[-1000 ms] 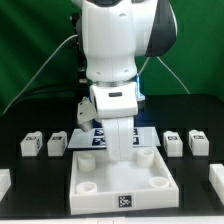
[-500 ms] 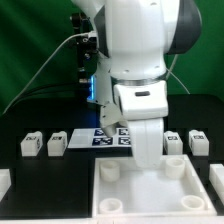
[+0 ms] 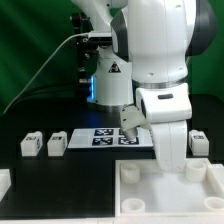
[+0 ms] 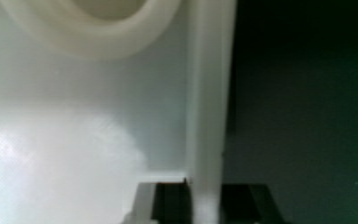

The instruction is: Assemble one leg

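My gripper (image 3: 172, 168) is shut on the far wall of the large white tray-like part (image 3: 150, 198), which lies at the exterior view's lower right. In the wrist view the two dark fingers (image 4: 165, 203) straddle that thin wall (image 4: 206, 110), and one round corner socket (image 4: 101, 18) shows beyond it. Two legs, small white blocks with tags, stand at the exterior view's left (image 3: 30, 144) (image 3: 56, 143). Another leg (image 3: 200, 142) stands at the right, just right of my arm. No leg is in the gripper.
The marker board (image 3: 105, 137) lies flat on the black table behind the tray part. A white block edge (image 3: 3, 181) shows at the exterior view's lower left. A green curtain closes off the back.
My gripper and the tray-like part have moved together toward the exterior view's right. The legs on the left have not moved.
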You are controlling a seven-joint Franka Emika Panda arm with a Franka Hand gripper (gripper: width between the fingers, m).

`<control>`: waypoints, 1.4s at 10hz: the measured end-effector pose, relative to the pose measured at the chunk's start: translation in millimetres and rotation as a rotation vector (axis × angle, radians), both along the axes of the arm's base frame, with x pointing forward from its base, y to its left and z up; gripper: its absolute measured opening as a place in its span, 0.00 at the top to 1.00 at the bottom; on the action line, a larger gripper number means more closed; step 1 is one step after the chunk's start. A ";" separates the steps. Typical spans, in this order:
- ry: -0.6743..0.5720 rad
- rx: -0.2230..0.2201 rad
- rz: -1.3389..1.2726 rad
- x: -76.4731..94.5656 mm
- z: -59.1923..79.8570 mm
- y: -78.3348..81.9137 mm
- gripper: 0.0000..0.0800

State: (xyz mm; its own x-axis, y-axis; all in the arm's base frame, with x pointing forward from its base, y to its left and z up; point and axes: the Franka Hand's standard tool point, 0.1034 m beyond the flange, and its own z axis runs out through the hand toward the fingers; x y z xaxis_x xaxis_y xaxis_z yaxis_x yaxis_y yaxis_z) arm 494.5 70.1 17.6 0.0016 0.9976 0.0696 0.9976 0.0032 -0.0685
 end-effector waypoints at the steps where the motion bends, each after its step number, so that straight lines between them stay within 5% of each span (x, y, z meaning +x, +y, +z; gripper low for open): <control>1: -0.001 0.000 -0.006 0.4 -0.5 -1.7 0.92; 3: -0.001 0.000 -0.007 0.4 -0.5 -2.2 0.92; 4: -0.001 0.000 -0.007 0.2 -0.7 -2.4 0.76; 5: -0.001 0.000 -0.007 0.2 -0.8 -2.6 0.76; 7: 0.000 0.000 -0.008 0.1 -0.9 -2.9 0.42; 8: 0.000 0.000 -0.008 0.1 -0.9 -3.0 0.42; 9: 0.000 0.000 -0.008 0.1 -0.9 -3.1 0.24; 14: 0.000 0.000 -0.010 0.0 -1.1 -3.9 0.19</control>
State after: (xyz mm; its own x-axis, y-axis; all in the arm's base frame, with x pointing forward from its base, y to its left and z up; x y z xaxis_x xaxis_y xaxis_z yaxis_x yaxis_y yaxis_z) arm 494.5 66.1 16.5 0.0117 0.9975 0.0693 0.9976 -0.0069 -0.0689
